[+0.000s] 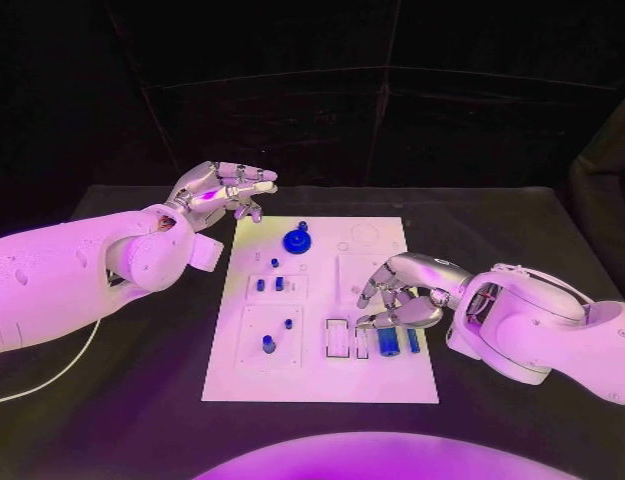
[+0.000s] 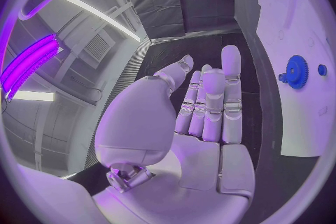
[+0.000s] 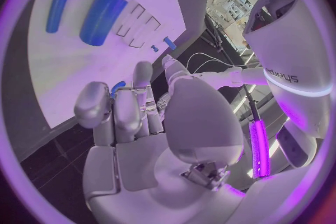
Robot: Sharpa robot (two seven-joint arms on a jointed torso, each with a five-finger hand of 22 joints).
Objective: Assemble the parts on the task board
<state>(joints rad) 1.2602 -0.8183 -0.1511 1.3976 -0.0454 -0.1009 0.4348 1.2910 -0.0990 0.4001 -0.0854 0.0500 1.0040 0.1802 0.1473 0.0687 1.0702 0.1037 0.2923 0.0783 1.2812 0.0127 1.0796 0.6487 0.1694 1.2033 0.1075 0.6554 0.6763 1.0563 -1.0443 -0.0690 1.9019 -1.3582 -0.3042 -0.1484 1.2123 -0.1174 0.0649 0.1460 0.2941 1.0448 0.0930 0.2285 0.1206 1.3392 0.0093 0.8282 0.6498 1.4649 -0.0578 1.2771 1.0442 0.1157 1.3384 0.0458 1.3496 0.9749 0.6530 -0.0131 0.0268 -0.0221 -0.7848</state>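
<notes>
Where the head view looks down, the white board point(image 1: 327, 310) lies mid-table: blue gear point(image 1: 298, 240) at its far end, blue cylinder point(image 1: 389, 343) and thin blue rod point(image 1: 413, 340) near right. Left hand point(image 1: 223, 190) hovers off the far left corner, fingers loosely apart, empty. Right hand point(image 1: 406, 292) sits over the right side, fingers curled; contents uncertain.

Left wrist view: left hand point(image 2: 203, 117) fingers straight, holding nothing; gear point(image 2: 297, 71) on board.

Right wrist view: right hand point(image 3: 140, 117) fingers together, possibly empty; cylinder point(image 3: 101, 15), rod point(image 3: 59, 3) apart.

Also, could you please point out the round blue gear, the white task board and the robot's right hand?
Round blue gear point(image 1: 298, 240), head view, on its toothed disc.
White task board point(image 1: 399, 385), head view, on a bare near corner.
Right hand point(image 1: 403, 293), head view, on the hand's back.
</notes>
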